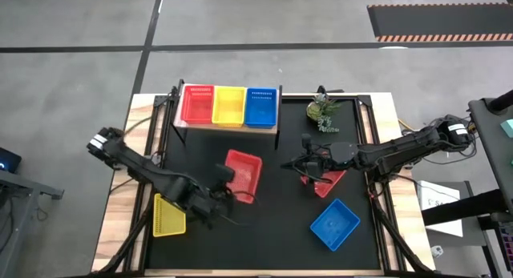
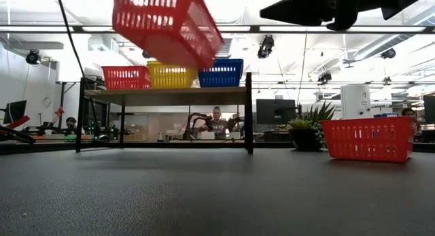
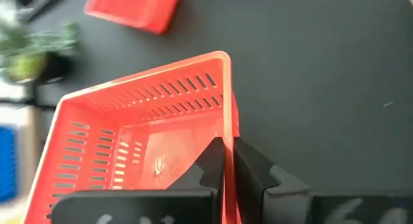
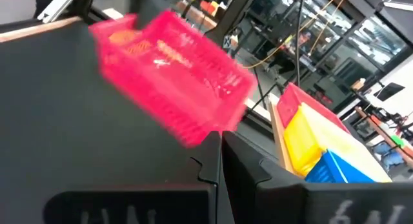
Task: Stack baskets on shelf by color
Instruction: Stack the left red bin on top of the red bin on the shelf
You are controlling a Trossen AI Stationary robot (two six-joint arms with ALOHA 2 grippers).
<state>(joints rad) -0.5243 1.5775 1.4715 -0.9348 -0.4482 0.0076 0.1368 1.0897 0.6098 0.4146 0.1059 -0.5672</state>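
Observation:
My left gripper (image 1: 228, 185) is shut on a red basket (image 1: 244, 173), which the low view shows lifted high and tilted (image 2: 166, 22). A second red basket (image 1: 329, 183) rests on its bottom on the table (image 2: 367, 139). My right gripper (image 1: 287, 163) hovers shut just to its left, high above the table, touching nothing (image 4: 221, 150). A blue basket (image 1: 335, 223) and a yellow basket (image 1: 168, 215) lie on the table. The shelf (image 1: 228, 127) carries a red, a yellow and a blue basket side by side (image 2: 170, 75). My left gripper pinches the red basket's side wall (image 3: 226, 130) near a corner, one finger (image 3: 210, 161) inside the basket and one (image 3: 248, 162) outside. The basket is lifted clear of the table and tilted, reaching out ahead of the fingers.
A small potted plant (image 1: 323, 111) stands right of the shelf near the table's far edge. Bare black tabletop (image 1: 272, 230) lies between the yellow and blue baskets. People sit in the room beyond the table (image 2: 216, 122).

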